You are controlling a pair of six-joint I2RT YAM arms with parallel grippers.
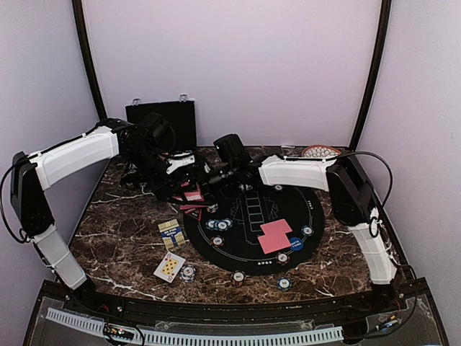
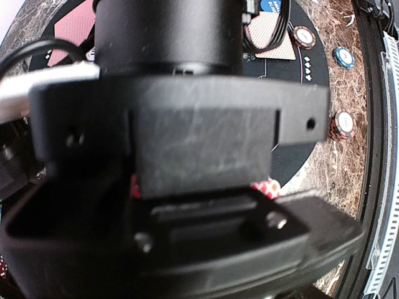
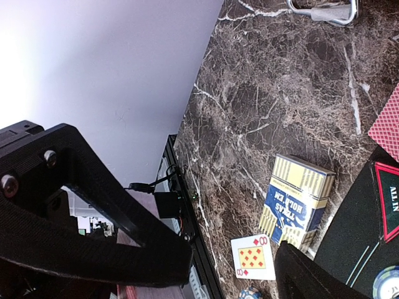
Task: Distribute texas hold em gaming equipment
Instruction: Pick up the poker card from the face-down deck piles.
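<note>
Both grippers meet over the far left edge of the round black mat [image 1: 252, 223]. My left gripper [image 1: 175, 189] is above pinkish-red cards [image 1: 191, 194]. In the left wrist view the right arm's black body blocks nearly everything. My left gripper [image 2: 206, 224] is a dark blur there, with slivers of red card [image 2: 268, 187] at its jaws. My right gripper [image 1: 207, 184] is open and empty [image 3: 230, 261], above the marble. Two pink cards [image 1: 275, 236] lie on the mat. An eight of diamonds [image 1: 169, 267] lies face up, and also shows in the right wrist view [image 3: 252, 256]. Striped chips [image 1: 222, 225] dot the mat.
A blue and yellow card box [image 1: 171, 233] lies left of the mat, also in the right wrist view [image 3: 298, 202]. A black chip case [image 1: 162, 122] stands at the back wall. A patterned plate [image 1: 320, 151] is at the back right. More chips [image 1: 284, 283] lie near the front edge.
</note>
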